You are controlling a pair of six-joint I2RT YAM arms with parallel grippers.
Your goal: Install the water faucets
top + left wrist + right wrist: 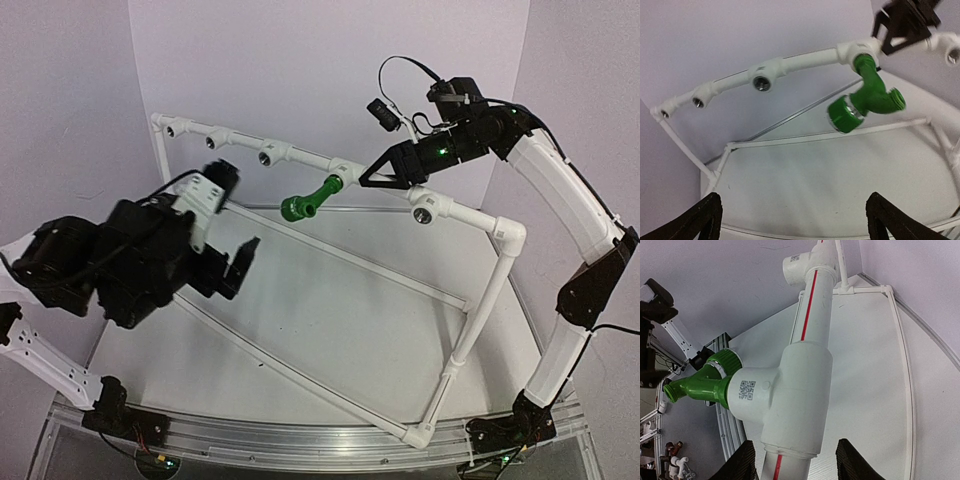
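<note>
The green water faucet sticks out of a white tee fitting on the back pipe, its threaded end in the tee's socket. In the left wrist view the faucet hangs from that tee, well ahead of my left gripper. The left gripper is open and empty over the white table, left of the faucet. My right gripper reaches to the pipe beside the tee. In the right wrist view its jaws stand open on either side of the white pipe just below the tee, and the faucet juts out to the left.
The white pipe frame runs round the table. Along the back pipe sit several empty tee fittings, and one more is right of the faucet. A thin rail crosses the table diagonally. Purple walls close in behind.
</note>
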